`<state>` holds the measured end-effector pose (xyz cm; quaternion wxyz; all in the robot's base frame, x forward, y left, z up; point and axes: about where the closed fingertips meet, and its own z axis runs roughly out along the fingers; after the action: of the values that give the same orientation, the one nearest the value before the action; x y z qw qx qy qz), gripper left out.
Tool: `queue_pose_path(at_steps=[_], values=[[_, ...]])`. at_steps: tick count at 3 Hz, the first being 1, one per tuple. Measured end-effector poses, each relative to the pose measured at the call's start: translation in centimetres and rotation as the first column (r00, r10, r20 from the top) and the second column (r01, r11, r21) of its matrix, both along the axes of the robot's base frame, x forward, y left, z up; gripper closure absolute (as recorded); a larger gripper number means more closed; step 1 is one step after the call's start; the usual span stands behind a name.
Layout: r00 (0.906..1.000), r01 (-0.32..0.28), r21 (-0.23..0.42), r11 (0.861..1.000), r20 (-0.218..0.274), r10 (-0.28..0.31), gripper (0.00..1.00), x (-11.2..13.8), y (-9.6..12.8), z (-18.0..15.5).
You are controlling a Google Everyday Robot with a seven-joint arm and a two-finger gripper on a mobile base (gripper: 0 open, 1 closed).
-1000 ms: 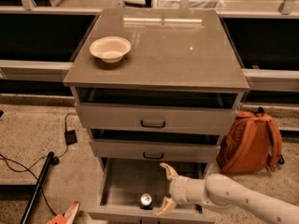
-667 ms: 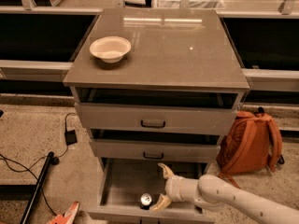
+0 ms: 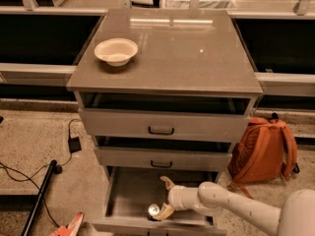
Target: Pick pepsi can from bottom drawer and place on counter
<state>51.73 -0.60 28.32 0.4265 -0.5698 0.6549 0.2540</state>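
One view only. End effector (image 3: 165, 197) sits inside bottom drawer (image 3: 133, 191), a bit further left vs 0.7 s ago. Fingers spread, nothing held. Pepsi can (image 3: 154, 210) unmoved, upright near drawer front, silver top up. Lower finger just beside it; contact unclear. Round white bowl (image 3: 116, 51) on glossy grey-brown tabletop (image 3: 187, 53). Arm cut off bottom-right.

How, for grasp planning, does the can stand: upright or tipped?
Upright: the can shows its round silver top in the bottom drawer. The open end effector is beside it.
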Motion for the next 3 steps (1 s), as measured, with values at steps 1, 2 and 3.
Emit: queue_pose_path(at_steps=[1, 2, 3], values=[[0.9973, -0.073, 0.051, 0.996, -0.008, 0.073, 0.13, 0.0, 1.4, -2.7], [0.9842, -0.175, 0.077, 0.982, 0.042, 0.172, 0.16, -0.7, 4.0, -3.5], [0.9693, -0.244, 0.103, 0.964, 0.057, 0.239, 0.16, -1.2, 5.8, -4.5]])
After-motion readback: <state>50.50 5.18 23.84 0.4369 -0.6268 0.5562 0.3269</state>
